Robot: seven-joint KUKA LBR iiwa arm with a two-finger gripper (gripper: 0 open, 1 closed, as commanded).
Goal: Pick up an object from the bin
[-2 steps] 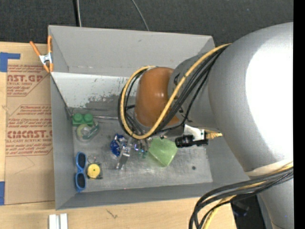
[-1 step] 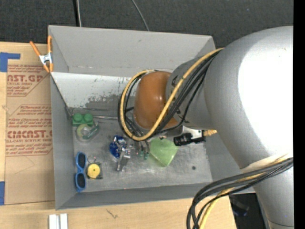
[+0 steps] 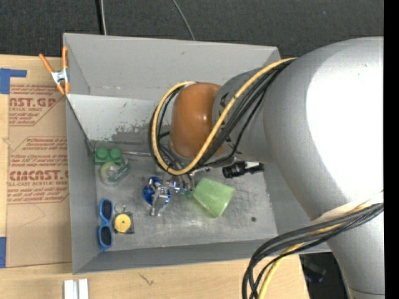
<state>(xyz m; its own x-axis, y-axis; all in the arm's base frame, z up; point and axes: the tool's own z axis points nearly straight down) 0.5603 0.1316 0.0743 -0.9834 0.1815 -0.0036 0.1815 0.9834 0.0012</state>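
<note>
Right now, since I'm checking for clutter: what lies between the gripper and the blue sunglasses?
The camera view shows one small yellow round piece there, close beside the blue sunglasses; the rest up to the gripper is bare bin floor but for a small blue-and-silver toy piece.

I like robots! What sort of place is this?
Probably a robot test lab: a big robot arm with cables reaches into a grey metal bin of small toys, like blue sunglasses.

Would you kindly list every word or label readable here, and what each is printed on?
"CAST.G": large red letters, cut off, on the cardboard beside the bin.
"CAST ACRYLIC": smaller red line there.
Other print there: too blurred.
Things in the bin: none readable.
</note>
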